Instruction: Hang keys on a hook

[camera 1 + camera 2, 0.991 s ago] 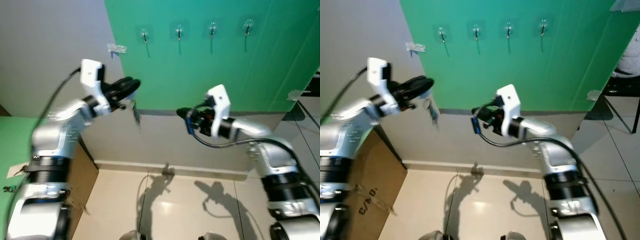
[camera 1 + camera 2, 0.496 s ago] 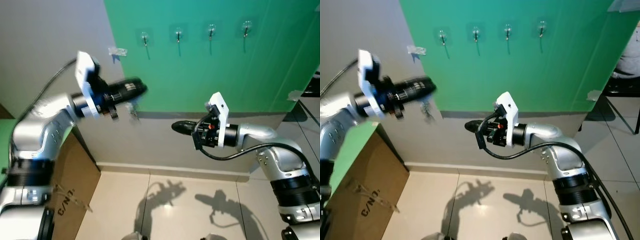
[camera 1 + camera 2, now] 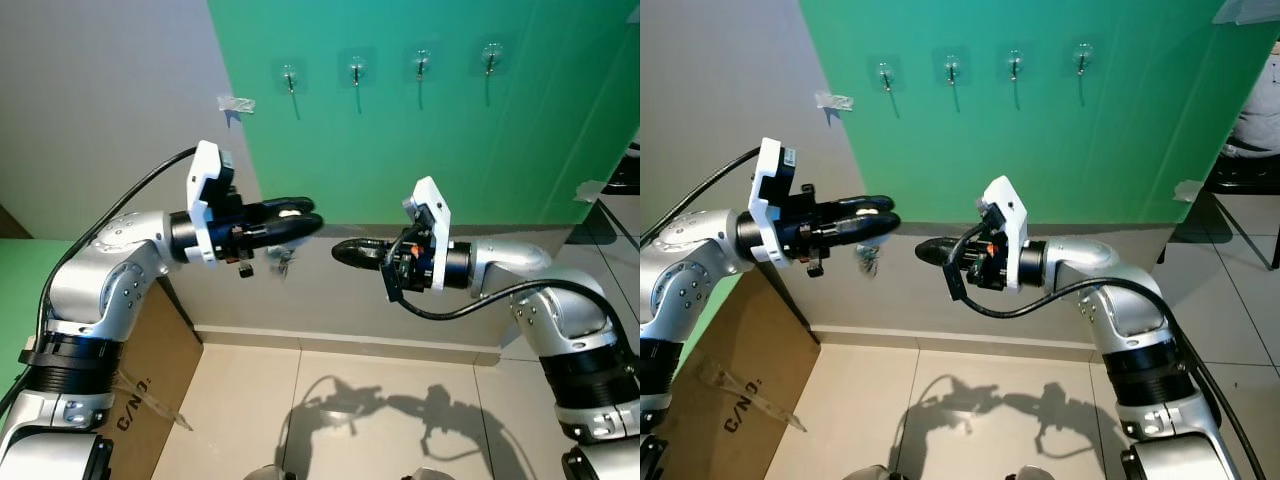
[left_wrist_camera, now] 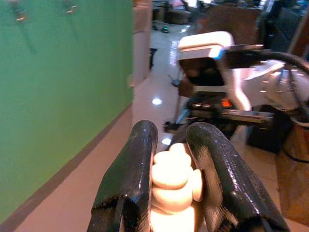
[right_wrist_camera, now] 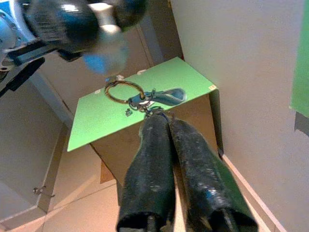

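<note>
- Keys [image 3: 283, 262] dangle just under the left gripper's fingertips, in mid-air in front of the grey lower wall, well below the hooks and between the two grippers.
- On the far left, a cardboard box [image 3: 140, 375] with a green top stands on the tiled floor against the wall, under the left arm.
- A scrap of tape [image 3: 236, 104] sticks to the grey wall beside the edge of the green panel [image 3: 420, 150].
- The left gripper [image 3: 305, 222] reaches rightward at chest height; its fingers [image 4: 137, 169] are closed on a pale, rounded fob [image 4: 172, 181], pinched between the two black pads, and the keys hang below it.
- Four hooks [image 3: 289, 76] sit in a row high on the green panel, above both arms; nothing hangs on them, and the space between the keys and the hooks is open wall.
- The right gripper [image 3: 340, 251] points leftward toward the left one, tip near tip, slightly lower; its fingers [image 5: 154, 145] lie pressed together with nothing between them.
- From the right wrist camera, a key ring [image 5: 120, 91] and a blue-grey tag [image 5: 166, 96] show just past the fingertips, against the green box top.
- A dark chair [image 3: 1240, 170] stands at the far right, beyond the panel's edge.
- Both arms cast shadows on the beige floor tiles [image 3: 400, 390] beneath.
</note>
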Tool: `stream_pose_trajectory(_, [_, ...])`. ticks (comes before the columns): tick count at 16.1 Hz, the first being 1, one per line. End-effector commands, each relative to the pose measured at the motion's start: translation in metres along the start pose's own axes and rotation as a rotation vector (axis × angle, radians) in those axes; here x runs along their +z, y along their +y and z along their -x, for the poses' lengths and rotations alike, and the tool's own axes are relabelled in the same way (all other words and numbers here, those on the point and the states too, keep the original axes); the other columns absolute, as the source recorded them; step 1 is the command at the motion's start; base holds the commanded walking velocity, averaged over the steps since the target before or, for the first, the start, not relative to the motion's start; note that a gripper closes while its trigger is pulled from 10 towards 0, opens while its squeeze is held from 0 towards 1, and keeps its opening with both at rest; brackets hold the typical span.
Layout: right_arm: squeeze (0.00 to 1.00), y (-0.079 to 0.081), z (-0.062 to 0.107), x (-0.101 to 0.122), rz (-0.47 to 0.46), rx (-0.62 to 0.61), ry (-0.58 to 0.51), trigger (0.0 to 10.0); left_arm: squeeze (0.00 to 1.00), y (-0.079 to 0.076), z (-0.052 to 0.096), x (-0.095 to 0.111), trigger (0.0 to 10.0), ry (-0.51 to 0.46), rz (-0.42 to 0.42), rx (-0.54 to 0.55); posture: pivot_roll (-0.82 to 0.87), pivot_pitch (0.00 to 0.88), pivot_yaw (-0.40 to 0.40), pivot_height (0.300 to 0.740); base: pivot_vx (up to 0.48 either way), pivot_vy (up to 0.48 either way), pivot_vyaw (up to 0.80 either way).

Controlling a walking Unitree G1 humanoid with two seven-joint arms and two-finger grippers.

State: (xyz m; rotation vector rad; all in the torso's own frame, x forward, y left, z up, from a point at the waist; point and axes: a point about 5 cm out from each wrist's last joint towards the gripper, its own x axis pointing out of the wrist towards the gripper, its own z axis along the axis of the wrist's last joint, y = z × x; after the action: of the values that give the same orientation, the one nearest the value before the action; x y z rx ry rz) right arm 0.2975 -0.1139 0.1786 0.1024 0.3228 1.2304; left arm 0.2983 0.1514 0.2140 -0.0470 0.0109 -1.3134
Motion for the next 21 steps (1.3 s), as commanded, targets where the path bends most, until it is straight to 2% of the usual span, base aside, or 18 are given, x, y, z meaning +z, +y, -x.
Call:
stream_pose_trajectory(1, [1.00, 0.006, -0.003, 0.007, 0.038, 0.045, 0.012, 10.0, 0.00, -0.006, -0.003, 0.003, 0.0, -0.001, -0.006, -0.042, -0.21, 0.000, 0.134, 0.736, 0.000, 0.000, 0.00])
stream_pose_trajectory(8, [1.00, 0.016, 0.000, 0.016, 0.027, 0.190, -0.013, 10.0, 0.00, -0.011, -0.006, 0.009, 0.0, -0.002, -0.030, -0.102, -0.20, 0.000, 0.141, 0.736, 0.000, 0.000, 0.00])
stream_pose_trajectory(12, [1.00, 0.018, 0.000, 0.016, 0.014, 0.217, -0.014, 10.0, 0.00, -0.015, -0.010, 0.010, 0.0, 0.000, -0.032, -0.134, -0.21, 0.000, 0.141, 0.736, 0.000, 0.000, 0.00])
stream_pose_trajectory(14, [1.00, 0.016, 0.000, 0.012, 0.019, 0.192, 0.021, 10.0, 0.00, -0.017, -0.011, 0.010, 0.0, 0.001, -0.034, -0.151, -0.21, 0.000, 0.140, 0.736, 0.000, 0.000, 0.00])
stream_pose_trajectory(15, [0.00, 0.015, -0.001, 0.009, 0.025, 0.182, 0.036, 10.0, 0.00, -0.018, -0.012, 0.010, 0.0, 0.003, -0.035, -0.159, -0.21, 0.000, 0.139, 0.736, 0.000, 0.000, 0.00])
stream_pose_trajectory(21, [0.00, 0.020, -0.007, 0.009, 0.028, 0.219, 0.044, 10.0, 0.00, -0.022, -0.016, 0.014, 0.0, 0.002, -0.050, -0.199, -0.21, 0.000, 0.137, 0.736, 0.000, 0.000, 0.00])
